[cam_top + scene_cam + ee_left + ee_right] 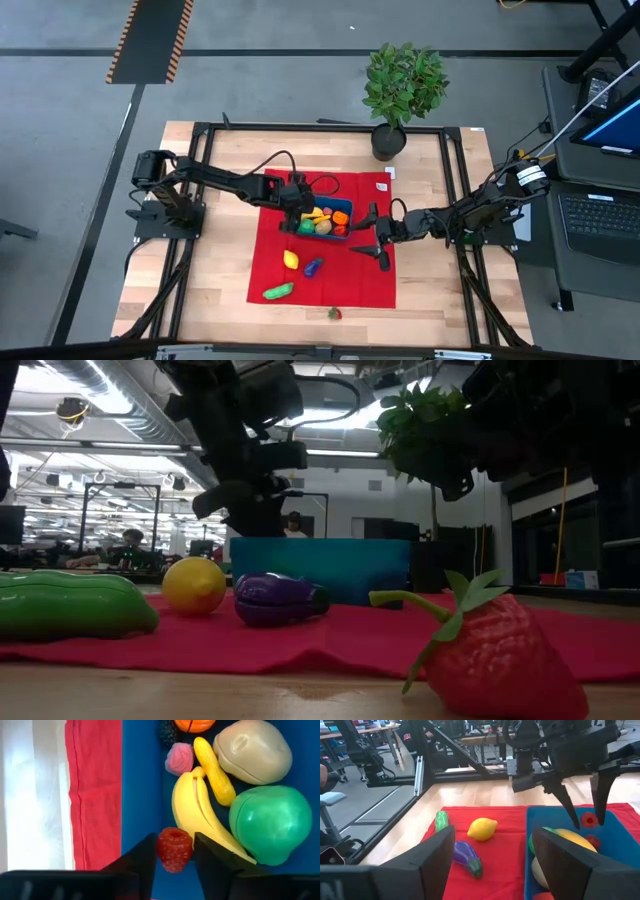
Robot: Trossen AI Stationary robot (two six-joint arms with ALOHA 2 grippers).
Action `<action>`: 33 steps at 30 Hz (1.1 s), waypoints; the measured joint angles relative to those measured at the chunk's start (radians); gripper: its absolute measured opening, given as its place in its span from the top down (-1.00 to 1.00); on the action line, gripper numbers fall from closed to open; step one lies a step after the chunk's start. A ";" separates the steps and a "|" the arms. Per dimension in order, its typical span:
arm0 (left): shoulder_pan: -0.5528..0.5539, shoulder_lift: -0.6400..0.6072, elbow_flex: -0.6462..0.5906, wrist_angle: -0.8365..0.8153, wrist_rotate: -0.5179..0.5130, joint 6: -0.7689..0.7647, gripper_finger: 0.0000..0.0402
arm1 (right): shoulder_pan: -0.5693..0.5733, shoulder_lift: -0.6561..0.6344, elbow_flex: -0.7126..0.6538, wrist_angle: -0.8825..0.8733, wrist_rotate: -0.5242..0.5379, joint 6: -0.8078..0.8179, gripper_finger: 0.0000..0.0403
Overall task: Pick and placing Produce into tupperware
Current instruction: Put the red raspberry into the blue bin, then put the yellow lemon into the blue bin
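Just above the tupperware (142, 780), the raspberry (174, 849) sits between the left gripper (174, 851) fingers, seemingly loosely grasped.

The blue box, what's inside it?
The blue box holds a banana, green apple, tan potato, a small yellow piece, something pink and an orange piece. The left gripper has a red raspberry between its fingers above them. Anything underneath is hidden.

Robotics lab: framed workbench (230, 290), monitors (12, 523).
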 joint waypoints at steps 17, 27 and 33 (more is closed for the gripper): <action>-0.053 -0.083 0.000 0.024 0.001 0.000 0.17 | 0.000 0.000 0.000 -0.005 0.000 0.021 -0.33; -0.142 -0.336 -0.137 0.058 0.036 -0.093 0.24 | 0.000 0.000 0.016 -0.004 -0.001 0.021 -0.33; -0.225 -0.510 -0.310 0.227 0.029 -0.169 0.25 | 0.000 0.000 0.016 -0.004 -0.001 0.022 -0.33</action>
